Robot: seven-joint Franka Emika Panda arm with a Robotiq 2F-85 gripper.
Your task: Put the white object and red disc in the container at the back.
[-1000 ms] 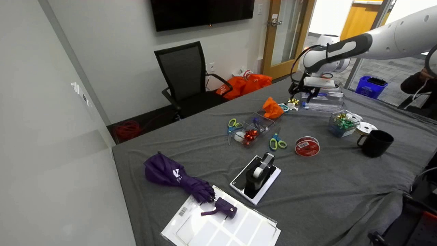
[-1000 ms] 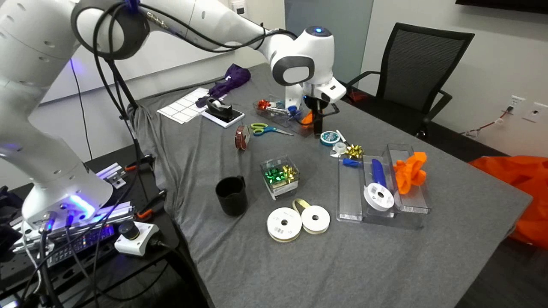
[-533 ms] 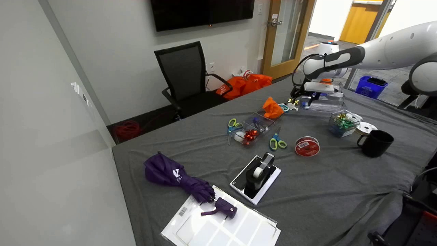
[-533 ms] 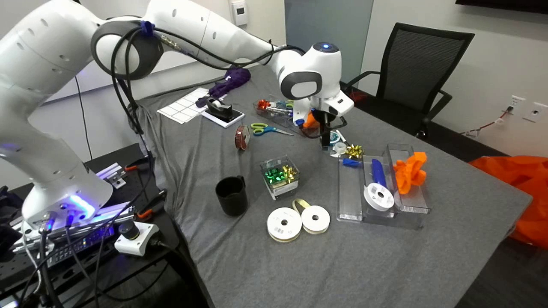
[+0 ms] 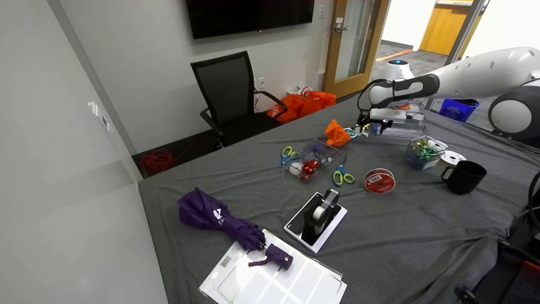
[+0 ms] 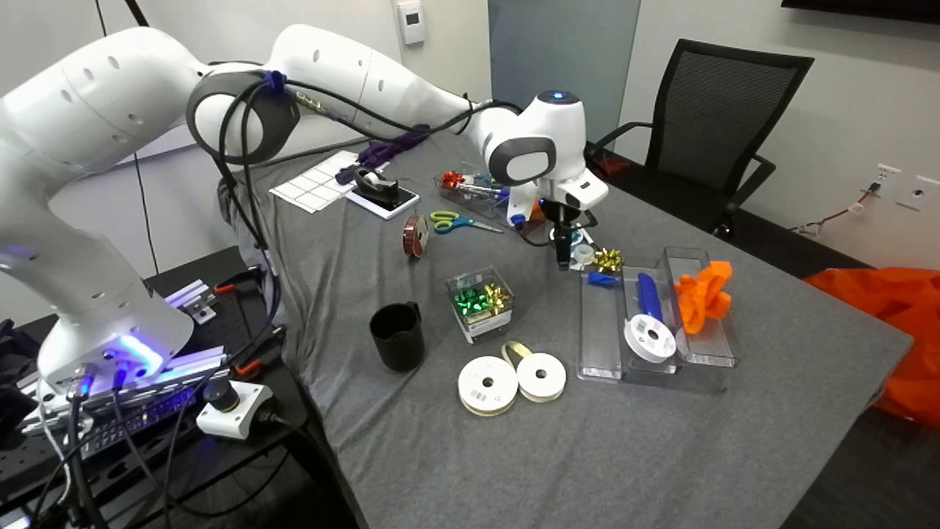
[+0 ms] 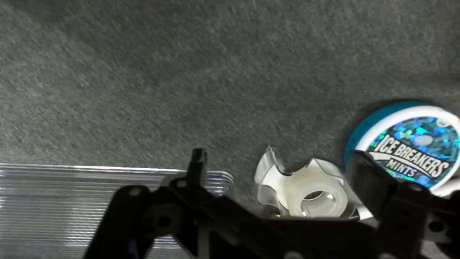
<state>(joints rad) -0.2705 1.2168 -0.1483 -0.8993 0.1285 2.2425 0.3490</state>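
We hold the hand [image 7: 279,155] spread wide near the white roll [image 7: 320,183], toward the desk's [image 6: 734,455] edge by the chair [image 6: 723,125]. Our red disc [image 5: 380,182] stands farther in.

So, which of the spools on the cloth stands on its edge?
The red spool near the tape dispenser; the two white spools near the black mug lie flat.

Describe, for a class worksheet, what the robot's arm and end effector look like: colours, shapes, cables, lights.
The arm is white, with rounded segments and dark grey trim at the joints. Black cables, gathered by a blue wrap, loop along it; a small blue light glows near its far end. The end effector is black, with two slim fingers.
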